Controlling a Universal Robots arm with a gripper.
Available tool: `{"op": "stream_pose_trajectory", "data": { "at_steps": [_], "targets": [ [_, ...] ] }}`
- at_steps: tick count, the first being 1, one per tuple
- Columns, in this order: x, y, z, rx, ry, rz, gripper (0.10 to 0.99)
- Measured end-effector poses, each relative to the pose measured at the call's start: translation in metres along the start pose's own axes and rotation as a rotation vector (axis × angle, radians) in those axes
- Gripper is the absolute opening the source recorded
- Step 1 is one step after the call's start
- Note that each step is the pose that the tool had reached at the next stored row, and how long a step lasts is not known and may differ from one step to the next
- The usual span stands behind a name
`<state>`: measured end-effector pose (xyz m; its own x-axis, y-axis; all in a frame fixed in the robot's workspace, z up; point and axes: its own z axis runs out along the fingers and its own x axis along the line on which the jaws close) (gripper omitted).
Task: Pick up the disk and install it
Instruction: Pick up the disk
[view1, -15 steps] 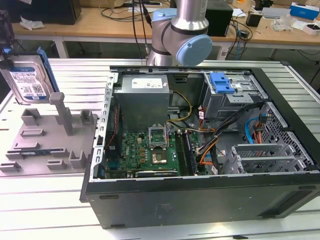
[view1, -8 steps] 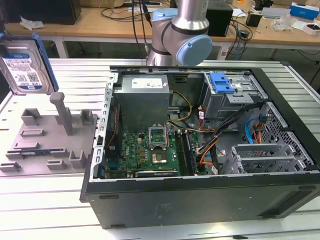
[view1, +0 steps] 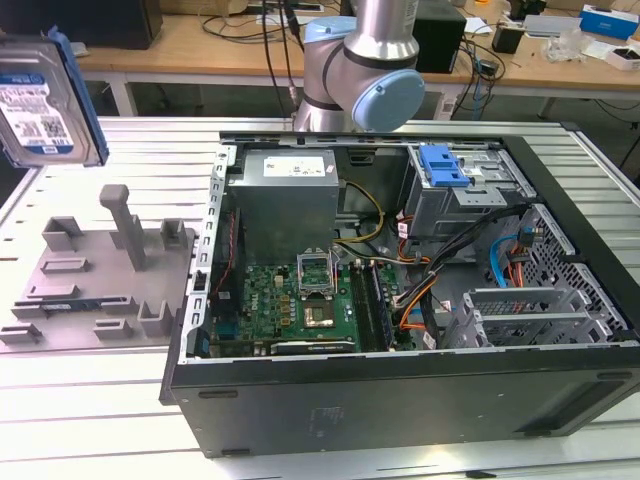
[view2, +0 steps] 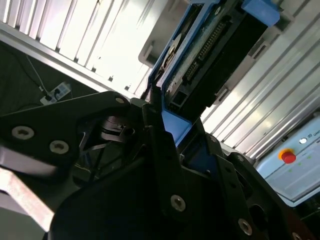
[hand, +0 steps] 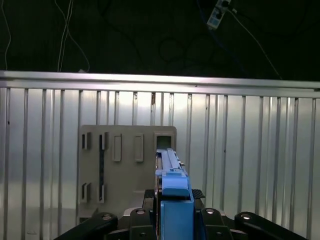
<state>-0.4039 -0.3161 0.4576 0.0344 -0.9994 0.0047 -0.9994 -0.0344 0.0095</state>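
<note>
Pincer (hand: 174, 207): you have it clamped on the disk's blue carrier edge.
Disk (view1: 38, 105): held in the air, well apart from the computer case (view1: 400, 405), over the grey holder plate (view1: 100, 275) beside that case.
Progress: your pickup looks done; the disk is not yet installed in the case.

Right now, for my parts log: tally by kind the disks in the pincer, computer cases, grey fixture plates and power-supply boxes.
Disk, held by the pincer: 1
Computer case: 1
Grey fixture plate: 1
Power-supply box: 1
Total: 4
</note>
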Motion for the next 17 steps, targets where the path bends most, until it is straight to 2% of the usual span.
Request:
{"op": "stream_pose_trajectory", "data": {
  "at_steps": [4, 5, 13, 17],
  "targets": [
    [0.0001, -0.0004, -0.0228, 0.0, 0.0, 0.0, 0.369],
    [0.0002, -0.0004, -0.026, 0.0, 0.0, 0.0, 0.369],
    [0.0021, -0.0021, -0.0262, 0.0, 0.0001, 0.0, 0.369],
    [0.012, -0.0174, -0.0269, 0.0, 0.0, 0.0, 0.369]
  ]
}}
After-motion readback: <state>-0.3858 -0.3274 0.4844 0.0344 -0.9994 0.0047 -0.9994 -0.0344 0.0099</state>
